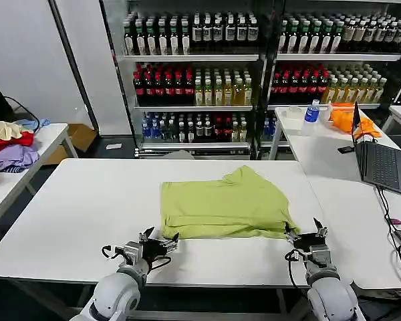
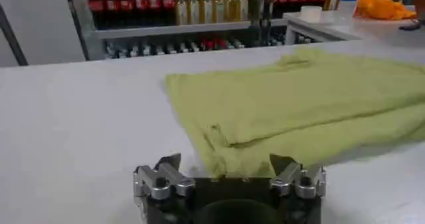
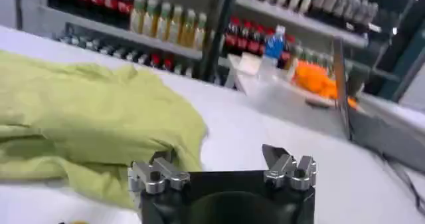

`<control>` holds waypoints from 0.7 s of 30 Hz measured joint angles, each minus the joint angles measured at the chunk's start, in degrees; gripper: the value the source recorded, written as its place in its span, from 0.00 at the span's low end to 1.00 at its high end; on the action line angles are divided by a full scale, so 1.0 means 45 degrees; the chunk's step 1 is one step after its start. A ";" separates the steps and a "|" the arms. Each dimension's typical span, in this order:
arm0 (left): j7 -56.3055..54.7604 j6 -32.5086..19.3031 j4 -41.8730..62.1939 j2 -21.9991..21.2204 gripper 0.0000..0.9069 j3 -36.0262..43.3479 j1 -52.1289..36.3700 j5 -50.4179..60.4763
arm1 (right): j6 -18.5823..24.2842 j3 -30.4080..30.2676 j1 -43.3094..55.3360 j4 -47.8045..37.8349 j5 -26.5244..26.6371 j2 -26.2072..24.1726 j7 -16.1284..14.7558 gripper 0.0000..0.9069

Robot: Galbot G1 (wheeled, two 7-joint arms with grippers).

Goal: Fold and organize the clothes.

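T-shirt (image 1: pixel 220 204) lies folded, long axis left-right, collar pointing right.

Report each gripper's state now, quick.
Left gripper: open, empty, at the near left corner of the T-shirt.
Right gripper: open, empty, at the shirt's near right corner.

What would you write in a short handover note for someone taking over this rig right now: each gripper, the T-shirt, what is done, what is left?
Left gripper: jaws open, holding nothing, low over the table at the near left corner of the T-shirt.
Right gripper: jaws open, holding nothing, at the shirt's near right corner.
T-shirt: lying mid-table, already partly folded into a rough rectangle, far edge bunched.
Left: probably grasp the near corners, finish the fold, tidy it.
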 measured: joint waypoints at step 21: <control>-0.0155 0.0064 0.0541 -0.0019 0.04 -0.0044 -0.0057 -0.0277 | -0.0800 -0.0934 0.0636 -0.0488 0.1936 -0.0145 0.0318 0.00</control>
